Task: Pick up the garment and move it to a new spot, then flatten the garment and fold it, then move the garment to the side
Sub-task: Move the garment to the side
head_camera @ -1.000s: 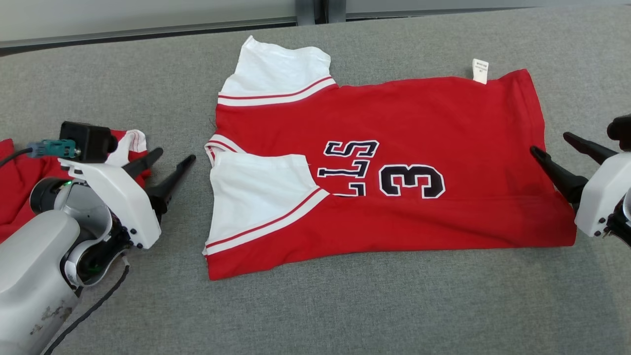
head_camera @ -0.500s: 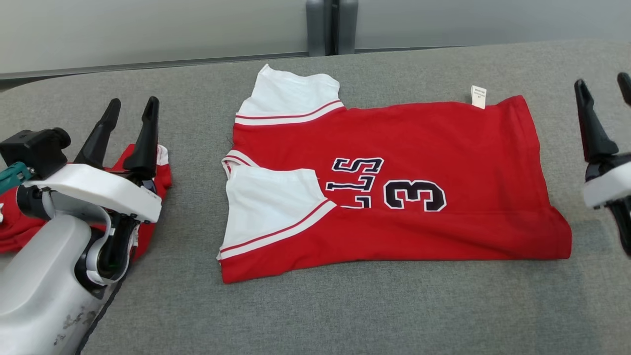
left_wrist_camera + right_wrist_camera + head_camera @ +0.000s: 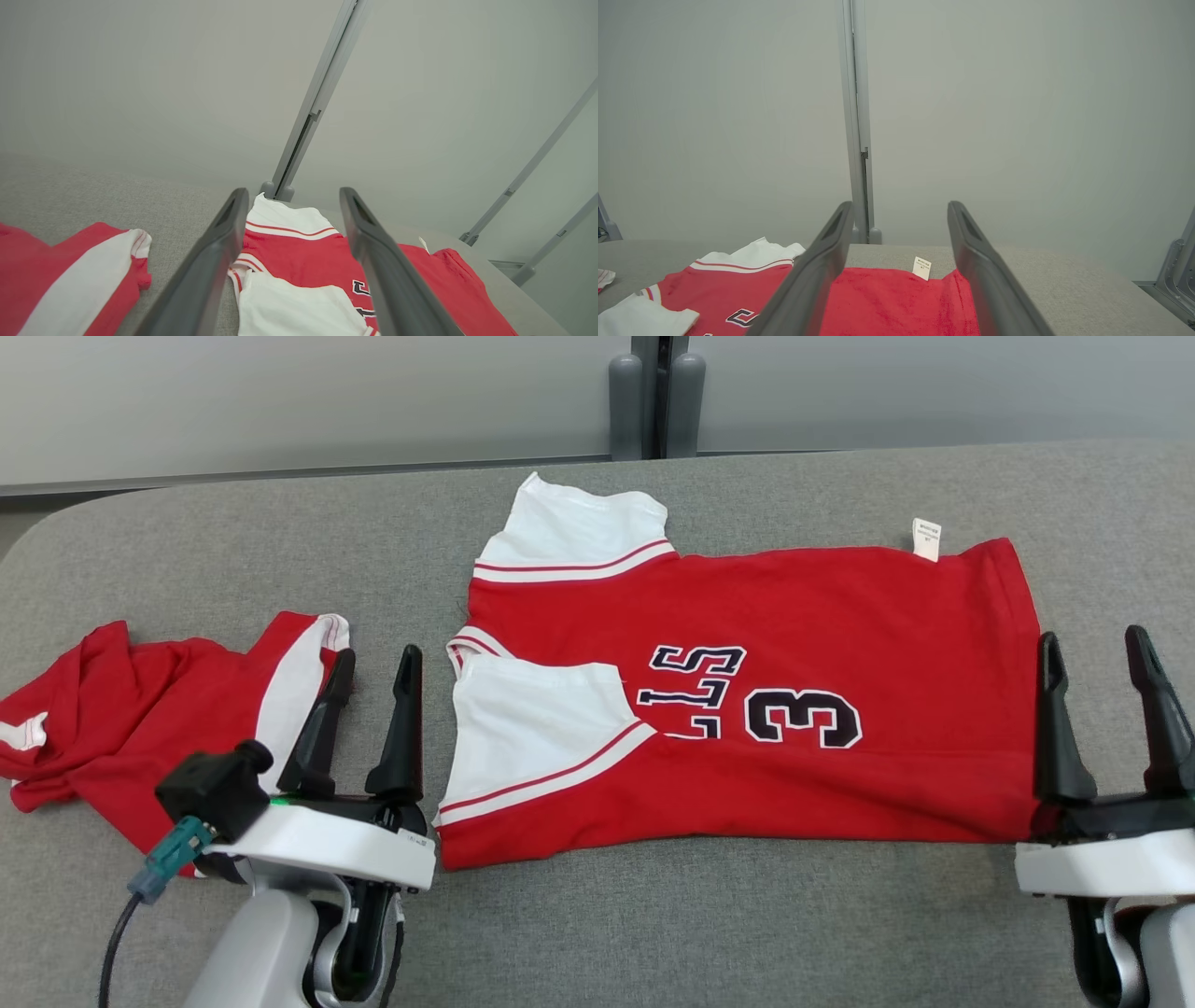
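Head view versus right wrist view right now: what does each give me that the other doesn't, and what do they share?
Head view adds: the left gripper, open, between a crumpled red garment seen in large part and the folded jersey; also the jersey's number 3 and near edge.
Right wrist view adds: the grey wall post along its upper length, and a metal frame at the right edge.
Both: the white care tag, the far white sleeve, the grey table, and the right gripper, open by the jersey's hem end.
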Robot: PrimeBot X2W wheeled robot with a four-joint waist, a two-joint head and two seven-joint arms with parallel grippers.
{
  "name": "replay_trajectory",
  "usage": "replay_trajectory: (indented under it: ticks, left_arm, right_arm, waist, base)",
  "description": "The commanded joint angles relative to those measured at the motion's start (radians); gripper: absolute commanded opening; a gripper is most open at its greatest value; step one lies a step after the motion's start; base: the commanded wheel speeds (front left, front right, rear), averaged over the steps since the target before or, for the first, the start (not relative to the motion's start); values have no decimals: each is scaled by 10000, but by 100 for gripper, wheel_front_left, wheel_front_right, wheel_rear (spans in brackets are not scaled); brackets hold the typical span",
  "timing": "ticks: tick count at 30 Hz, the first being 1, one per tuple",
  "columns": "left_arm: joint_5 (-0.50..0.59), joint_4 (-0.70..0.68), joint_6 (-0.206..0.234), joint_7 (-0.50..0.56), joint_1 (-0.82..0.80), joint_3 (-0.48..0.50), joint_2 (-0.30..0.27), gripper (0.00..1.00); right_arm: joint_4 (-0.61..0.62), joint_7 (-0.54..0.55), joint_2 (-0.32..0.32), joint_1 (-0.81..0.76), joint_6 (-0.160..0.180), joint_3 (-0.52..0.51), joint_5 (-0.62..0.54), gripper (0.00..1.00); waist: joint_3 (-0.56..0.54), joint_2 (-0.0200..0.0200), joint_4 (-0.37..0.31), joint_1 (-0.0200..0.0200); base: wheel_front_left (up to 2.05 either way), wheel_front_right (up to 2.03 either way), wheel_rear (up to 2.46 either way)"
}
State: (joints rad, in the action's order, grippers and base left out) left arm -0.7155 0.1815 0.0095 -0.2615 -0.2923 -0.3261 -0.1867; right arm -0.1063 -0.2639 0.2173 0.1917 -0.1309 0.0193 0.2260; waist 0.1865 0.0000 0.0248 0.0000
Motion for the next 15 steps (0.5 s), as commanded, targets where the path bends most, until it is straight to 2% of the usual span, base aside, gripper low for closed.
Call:
replay_trajectory:
  ticks: [1,5,8,15]
  left_arm:
    - [419,139,-177,-48,197,256,164,100]
    - [1309,583,-742,-47,966,668,858,100]
    - [1794,892,-1007,-48,1147,927,1073,100]
    - [2198,2317,-1192,-49,1071,938,1291,100]
  right_arm:
    - [222,-7,-254,-322,4,-176,-184,100]
    - [479,-8,-737,-925,4,-217,-793,100]
    - [507,-8,-954,-1116,4,-215,-922,100]
    - [536,-8,-1046,-1041,4,-220,-867,100]
  waist:
    - [-36,0,4,0]
    - [-115,0,-41,0]
    - [-161,0,-57,0]
    - [-158,0,-199,0]
  base:
    - [0,0,0]
    - [0,0,0]
    - [0,0,0]
    - [0,0,0]
